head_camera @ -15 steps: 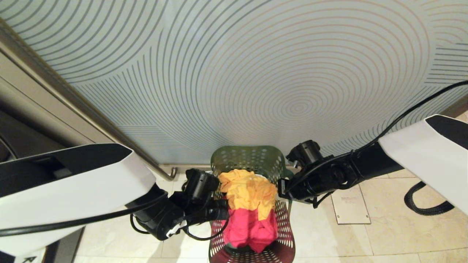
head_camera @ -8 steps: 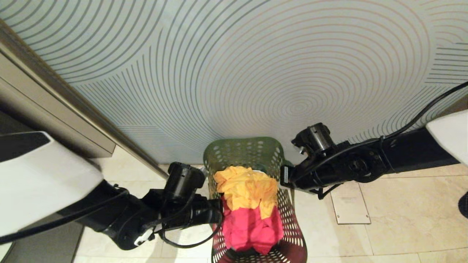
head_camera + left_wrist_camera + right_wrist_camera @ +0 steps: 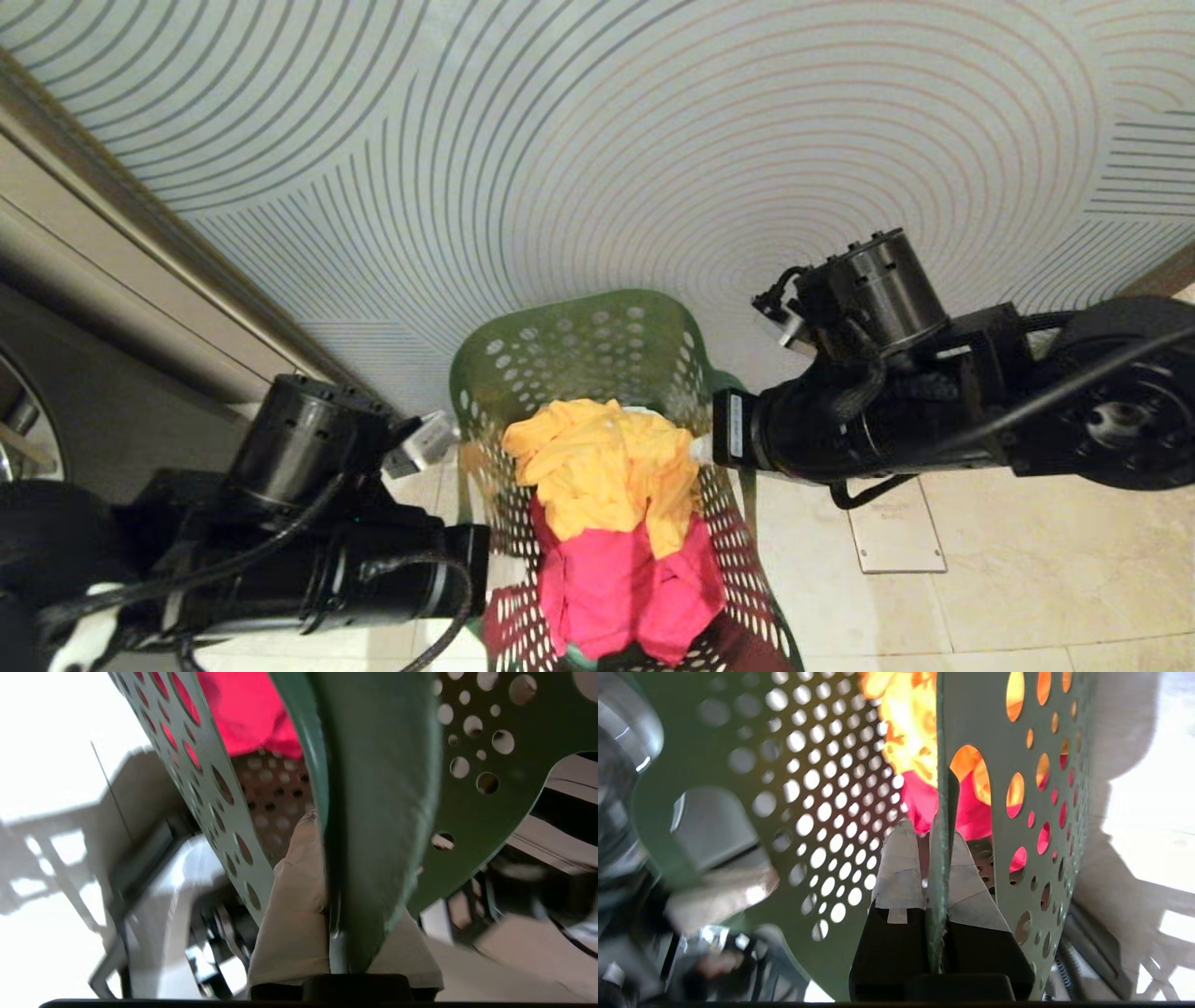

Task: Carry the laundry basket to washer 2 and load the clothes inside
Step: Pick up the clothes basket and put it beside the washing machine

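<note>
The dark green perforated plastic laundry basket [image 3: 597, 373], holding yellow-orange and pink-red garments [image 3: 616, 523], is clamped at its left rim by the left end effector [image 3: 343, 933] and at its right by the right end effector [image 3: 936, 877]. It has been raised off the tiled floor [image 3: 1027, 560] since a second ago, so carrying can begin; washer 2 is not visible.

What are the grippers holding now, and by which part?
Both hold the laundry basket: the left gripper is shut on its left rim, the right gripper shut on its right rim.
</note>
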Tool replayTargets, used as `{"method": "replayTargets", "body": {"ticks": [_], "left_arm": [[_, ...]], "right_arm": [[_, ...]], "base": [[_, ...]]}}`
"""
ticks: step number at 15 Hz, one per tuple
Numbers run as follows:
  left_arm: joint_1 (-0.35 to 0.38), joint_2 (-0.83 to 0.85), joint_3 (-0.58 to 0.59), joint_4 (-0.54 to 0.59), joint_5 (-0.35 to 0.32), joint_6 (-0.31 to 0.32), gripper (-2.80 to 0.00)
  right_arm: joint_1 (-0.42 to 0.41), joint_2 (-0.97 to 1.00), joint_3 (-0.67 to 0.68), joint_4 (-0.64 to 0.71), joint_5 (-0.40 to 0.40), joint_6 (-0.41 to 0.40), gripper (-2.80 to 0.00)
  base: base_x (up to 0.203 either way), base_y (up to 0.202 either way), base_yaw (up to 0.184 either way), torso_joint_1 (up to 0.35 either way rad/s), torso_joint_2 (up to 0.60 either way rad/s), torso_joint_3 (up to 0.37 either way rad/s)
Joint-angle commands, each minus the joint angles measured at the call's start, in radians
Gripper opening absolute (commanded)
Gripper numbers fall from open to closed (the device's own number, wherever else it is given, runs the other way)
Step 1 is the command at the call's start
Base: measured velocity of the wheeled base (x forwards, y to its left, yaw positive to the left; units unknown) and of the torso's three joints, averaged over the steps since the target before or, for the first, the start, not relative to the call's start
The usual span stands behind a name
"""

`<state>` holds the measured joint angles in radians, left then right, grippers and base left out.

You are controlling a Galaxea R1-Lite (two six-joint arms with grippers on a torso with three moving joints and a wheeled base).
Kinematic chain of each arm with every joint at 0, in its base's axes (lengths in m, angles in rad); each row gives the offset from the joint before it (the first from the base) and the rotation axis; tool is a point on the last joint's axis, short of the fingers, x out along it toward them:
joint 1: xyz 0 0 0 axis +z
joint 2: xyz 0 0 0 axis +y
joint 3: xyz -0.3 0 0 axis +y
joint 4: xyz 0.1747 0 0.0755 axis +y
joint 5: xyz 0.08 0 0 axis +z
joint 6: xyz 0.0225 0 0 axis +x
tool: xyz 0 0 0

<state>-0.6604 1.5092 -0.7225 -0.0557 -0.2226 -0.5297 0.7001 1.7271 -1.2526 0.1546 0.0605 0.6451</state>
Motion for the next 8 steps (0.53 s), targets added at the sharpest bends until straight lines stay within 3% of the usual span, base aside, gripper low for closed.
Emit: {"method": "replayTargets", "body": {"ticks": [1, 3, 8], "left_arm": [[-0.001, -0.123, 0.002, 0.068, -0.008, -0.021, -2.8], [-0.016, -0.168, 0.008, 0.129, -0.01, -0.032, -2.8], [-0.019, -0.213, 0.02, 0.139, -0.001, -0.033, -2.8]], "right_arm": [[0.04, -0.089, 0.007, 0.025, -0.007, 0.003, -2.8], [0.052, -0.125, 0.048, 0.053, -0.016, 0.0, -2.8], [0.061, -0.158, 0.089, 0.068, -0.024, -0.005, -2.8]], "base": [[0.0, 0.0, 0.0, 0.0, 0.0, 0.0], [0.0, 0.0, 0.0, 0.0, 0.0, 0.0], [0.0, 0.0, 0.0, 0.0, 0.0, 0.0]]}}
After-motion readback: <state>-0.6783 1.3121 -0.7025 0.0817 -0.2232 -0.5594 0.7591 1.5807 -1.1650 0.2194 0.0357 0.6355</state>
